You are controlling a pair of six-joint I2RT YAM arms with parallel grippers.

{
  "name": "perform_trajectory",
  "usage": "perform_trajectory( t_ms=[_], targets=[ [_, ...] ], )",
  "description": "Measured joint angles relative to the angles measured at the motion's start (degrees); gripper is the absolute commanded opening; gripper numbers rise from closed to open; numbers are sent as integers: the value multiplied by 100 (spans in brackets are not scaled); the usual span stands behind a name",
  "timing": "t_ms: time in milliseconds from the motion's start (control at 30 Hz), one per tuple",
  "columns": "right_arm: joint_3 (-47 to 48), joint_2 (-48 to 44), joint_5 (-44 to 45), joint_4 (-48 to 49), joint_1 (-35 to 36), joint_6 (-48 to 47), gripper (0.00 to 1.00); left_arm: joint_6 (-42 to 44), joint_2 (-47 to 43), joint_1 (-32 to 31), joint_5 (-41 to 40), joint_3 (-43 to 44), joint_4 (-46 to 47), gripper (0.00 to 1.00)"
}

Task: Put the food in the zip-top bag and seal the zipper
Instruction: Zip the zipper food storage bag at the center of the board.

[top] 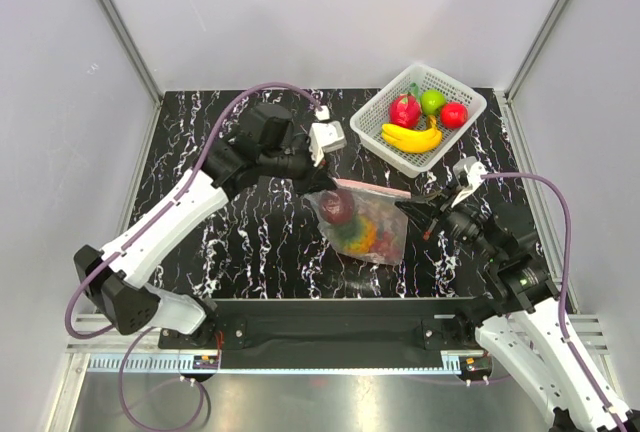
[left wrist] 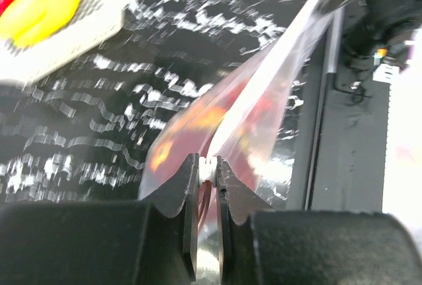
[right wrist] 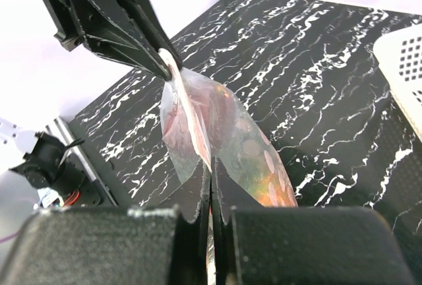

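I had two grippers on one bag, one at each end of its single pink zipper. My left gripper was pinched shut on the zipper's end at the bag's 10 o'clock corner; from my left wrist the jaws stood nearly together with only the pale strip between them. My right gripper was clamped fully closed on the other end, at the bag's 3 o'clock side, and from my right wrist the jaws met on the plastic with the zipper running taut away to my left gripper. The bag hung stretched between the two grips at the middle of the table; I could not tell whether its belly touched the surface.

The food sat inside the bag: one orange pineapple toward 5 o'clock, one large dark red round fruit toward 10 o'clock, and one smaller red piece toward 4 o'clock. More pieces than those I could not count. In both wrist views the contents were only orange and red blurs behind the plastic.

At 1 o'clock from the bag, well apart, stood one white basket holding four fruits: one banana, two red fruits and one green fruit
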Motion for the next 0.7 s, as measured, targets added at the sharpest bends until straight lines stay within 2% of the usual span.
perform_trajectory(
  t_ms=[300, 533, 700],
  targets=[
    [-2, 72, 509, -35, 7, 173, 0, -398, -527, 555, -791, -669, -109, 0],
    [-2, 4, 861, -90, 11, 282, 0, -490, -1060, 706, -1508, -800, -219, 0],
    [-2, 7, 964, -90, 37, 380, 0, -494, -1237, 719, -1628, -800, -341, 0]
  ],
)
